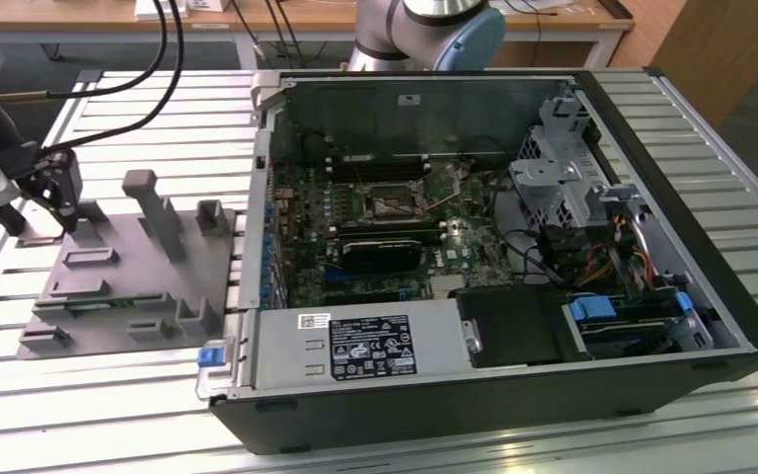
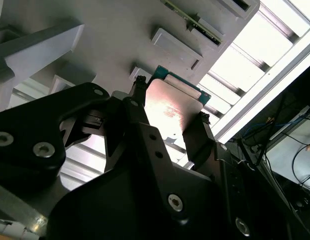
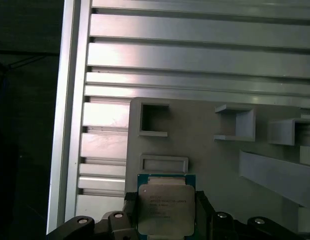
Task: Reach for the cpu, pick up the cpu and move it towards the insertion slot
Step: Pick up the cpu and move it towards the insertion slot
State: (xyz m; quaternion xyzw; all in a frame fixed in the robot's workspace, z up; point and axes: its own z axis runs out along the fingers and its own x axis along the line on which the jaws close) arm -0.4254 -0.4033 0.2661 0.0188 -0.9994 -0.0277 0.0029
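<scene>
In both wrist views the cpu [image 3: 166, 207] [image 2: 172, 97], a flat square chip with a shiny metal top and a green rim, sits between the two black fingers of my gripper [image 3: 166, 212] [image 2: 171, 105]. The fingers [image 3: 130, 210] press against its opposite edges, just above the grey fixture plate [image 3: 220, 165]. In the exterior view my gripper [image 1: 39, 219] hangs over the far left end of that plate [image 1: 115, 281]. The insertion slot [image 1: 390, 202], a square socket with a silver frame, lies on the motherboard inside the open computer case, well to the exterior view's right of my gripper.
Grey posts [image 1: 155, 212] and blocks stand on the fixture plate. The open case [image 1: 485, 395] holds a long black card [image 1: 379, 252], a power supply [image 1: 352, 346] and a drive cage [image 1: 557, 183]. Everything rests on a slatted aluminium table [image 1: 142, 109]. The arm's base [image 1: 432, 30] stands behind the case.
</scene>
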